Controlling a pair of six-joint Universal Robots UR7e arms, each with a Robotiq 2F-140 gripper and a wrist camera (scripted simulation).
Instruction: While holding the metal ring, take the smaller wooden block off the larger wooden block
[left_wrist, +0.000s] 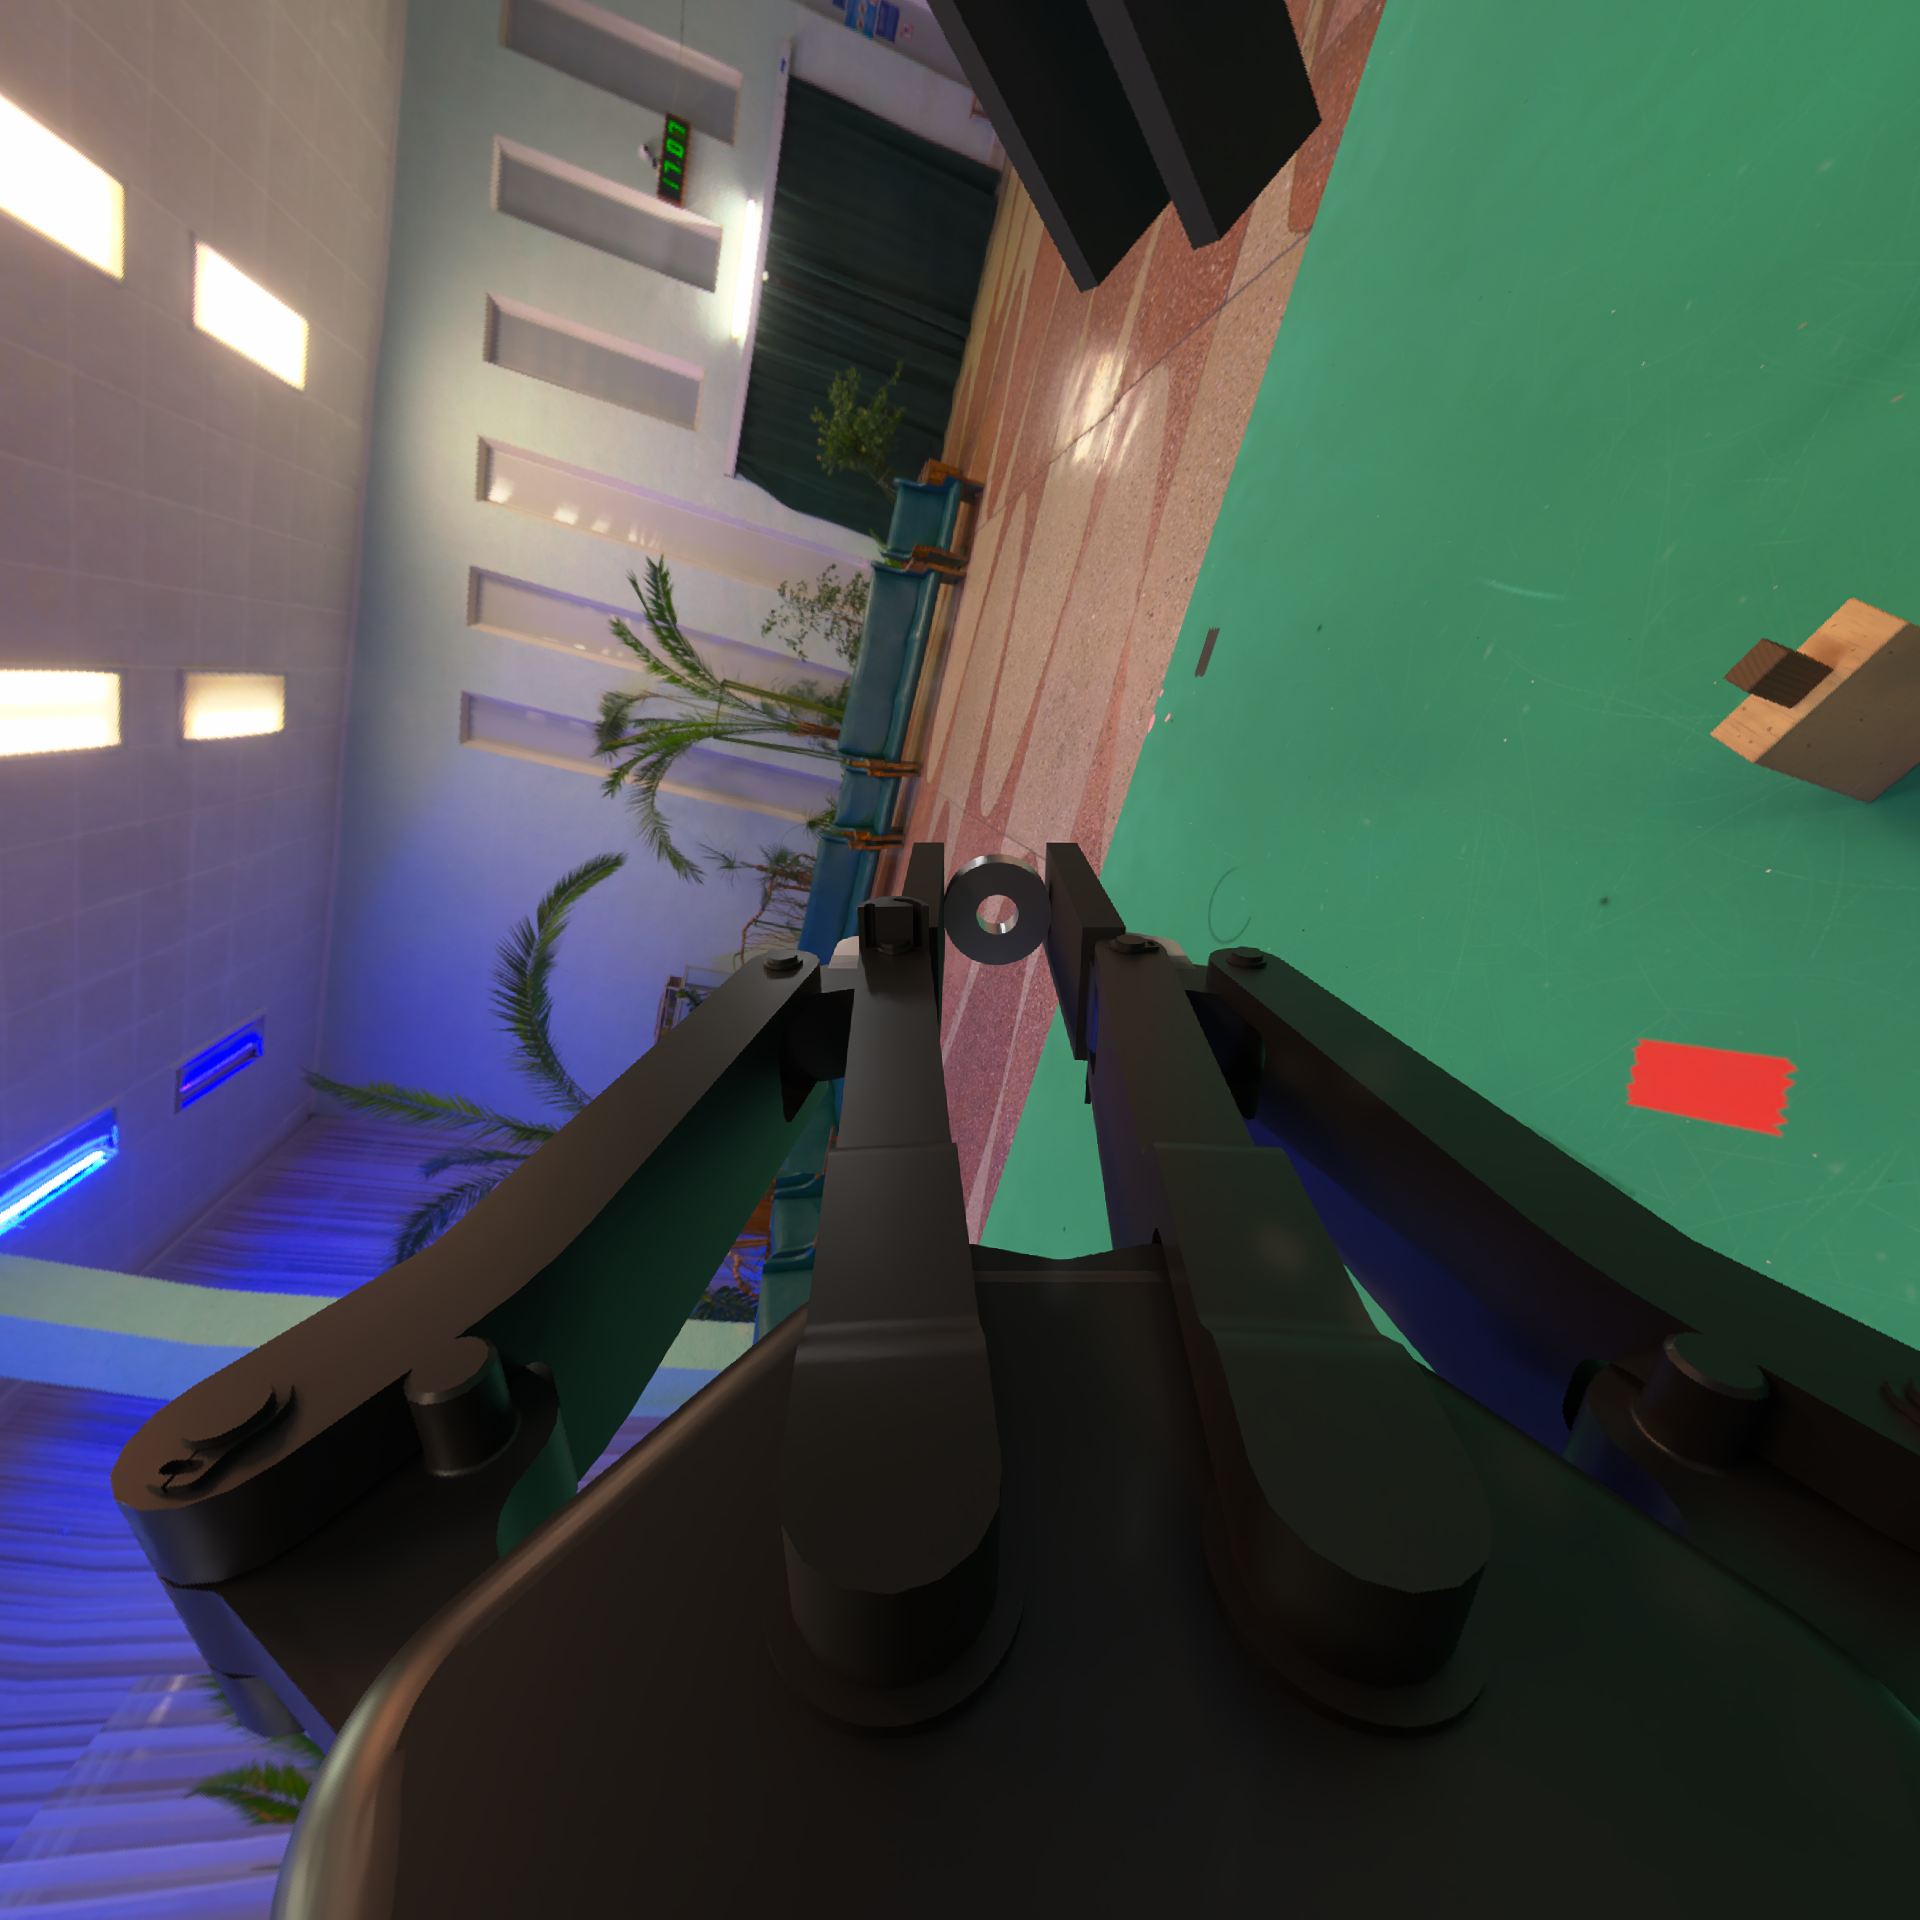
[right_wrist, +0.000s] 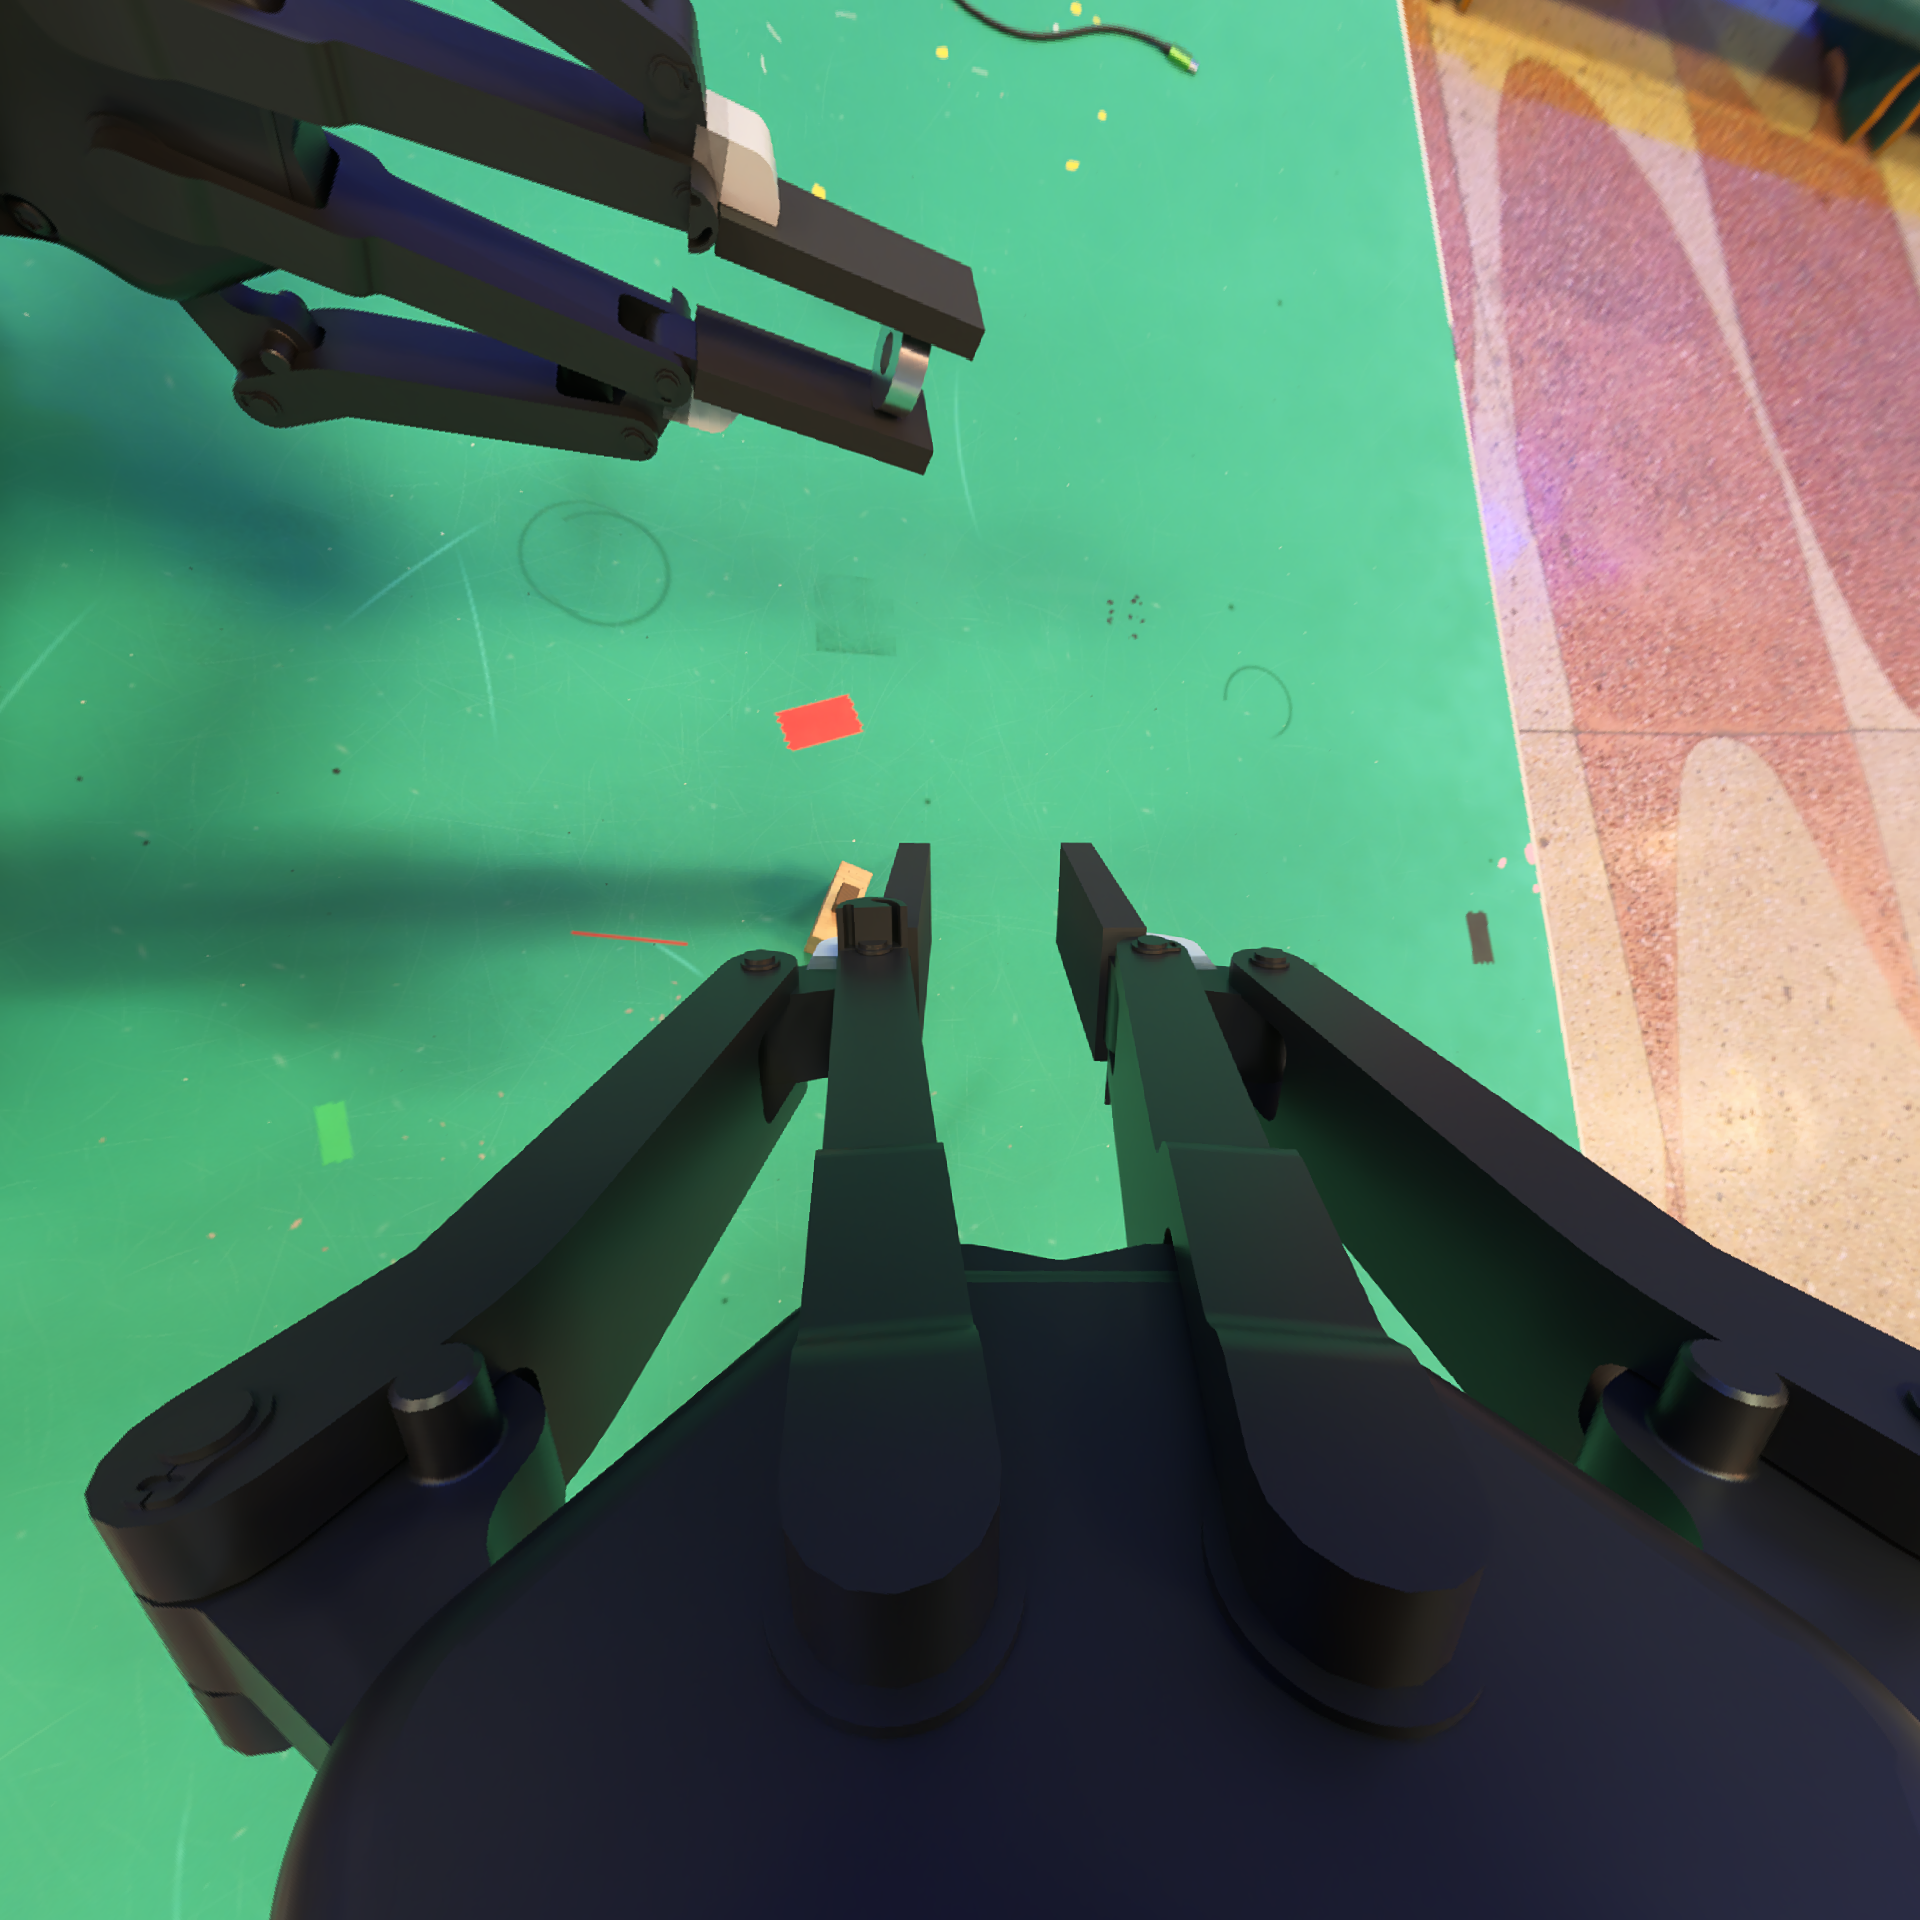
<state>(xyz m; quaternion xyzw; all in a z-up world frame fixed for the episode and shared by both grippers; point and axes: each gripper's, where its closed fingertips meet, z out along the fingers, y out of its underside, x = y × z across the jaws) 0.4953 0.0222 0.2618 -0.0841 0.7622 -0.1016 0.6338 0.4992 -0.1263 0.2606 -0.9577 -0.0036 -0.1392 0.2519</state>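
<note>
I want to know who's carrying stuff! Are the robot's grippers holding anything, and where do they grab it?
The left gripper holds the metal ring, its fingers pressing on the ring's outer rim from opposite sides. The right gripper is open and holds nothing.

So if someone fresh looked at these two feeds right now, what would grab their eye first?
Probably the metal ring pinched between the left gripper fingers, held above the green table. Next, the stacked blocks at the left wrist view's right edge: the smaller wooden block sitting on the larger wooden block. Then the red tape patch ahead of the open right gripper.
</note>
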